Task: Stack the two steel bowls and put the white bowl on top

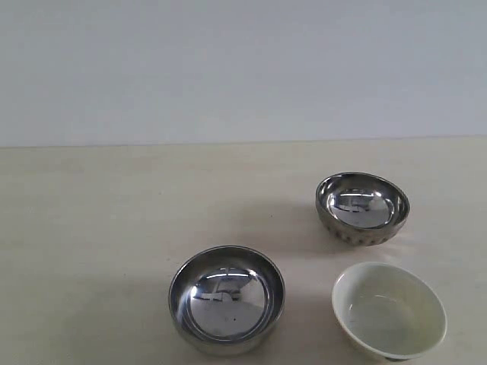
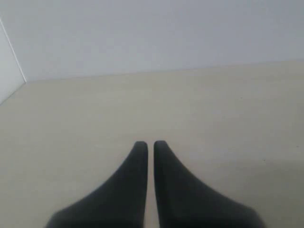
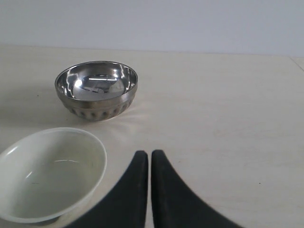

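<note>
- Three bowls sit upright and apart from one another on the pale beige table (image 1: 91, 228), with a plain light wall behind.
- The smooth-sided steel bowl (image 1: 227, 299) stands nearest the front, about the middle of the exterior view, its mirror-like inside throwing back blurred reflections.
- The ribbed steel bowl (image 1: 362, 207) sits farther back and to the right; the fluting around its lower outside shows plainly in the right wrist view (image 3: 97, 90).
- The white bowl (image 1: 389, 310) is at the front right, just in front of the ribbed one and to the right of the smooth one, with a gap of bare table between each pair. It is empty, and a bit of dark foot peeks out beneath it.
- Nothing is stacked yet; each bowl rests on the table by itself.
- Neither arm shows in the exterior view.
- The left gripper (image 2: 148, 144) has its dark fingers drawn together, only a thin slit between the tips, holding nothing, over bare tabletop.
- The right gripper (image 3: 149, 154) is likewise closed up with nothing between its fingers, the white bowl (image 3: 47, 173) just beside it and the ribbed bowl beyond.
</note>
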`<state>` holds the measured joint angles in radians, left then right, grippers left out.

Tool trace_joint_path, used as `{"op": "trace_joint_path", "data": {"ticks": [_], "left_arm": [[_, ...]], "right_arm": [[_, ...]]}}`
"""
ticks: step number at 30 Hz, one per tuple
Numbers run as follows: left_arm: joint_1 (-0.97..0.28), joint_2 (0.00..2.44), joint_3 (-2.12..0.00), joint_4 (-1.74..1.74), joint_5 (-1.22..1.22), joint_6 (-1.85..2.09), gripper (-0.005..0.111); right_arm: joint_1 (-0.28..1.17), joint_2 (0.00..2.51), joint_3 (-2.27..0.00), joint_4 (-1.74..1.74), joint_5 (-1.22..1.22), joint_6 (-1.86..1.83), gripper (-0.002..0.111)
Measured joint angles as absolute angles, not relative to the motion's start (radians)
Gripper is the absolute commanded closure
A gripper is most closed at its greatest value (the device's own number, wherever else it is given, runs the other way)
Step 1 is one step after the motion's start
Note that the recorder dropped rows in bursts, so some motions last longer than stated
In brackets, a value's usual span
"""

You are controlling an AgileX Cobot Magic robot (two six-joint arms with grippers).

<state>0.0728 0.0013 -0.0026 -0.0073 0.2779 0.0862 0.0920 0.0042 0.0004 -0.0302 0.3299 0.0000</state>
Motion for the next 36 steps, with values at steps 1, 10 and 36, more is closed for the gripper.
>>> {"op": "trace_joint_path", "data": {"ticks": [1,10,36], "left_arm": [[0.073,0.001,-0.003,-0.007,0.278,0.086,0.103],[0.073,0.001,-0.003,-0.007,0.278,0.086,0.103],[0.073,0.001,-0.003,-0.007,0.278,0.086,0.103]], "right_arm": [[0.092,0.004,0.000,-0.030,0.330,0.000,0.108],[0.092,0.004,0.000,-0.030,0.330,-0.011,0.108],[0.092,0.004,0.000,-0.032,-0.323,0.184,0.108]]}}
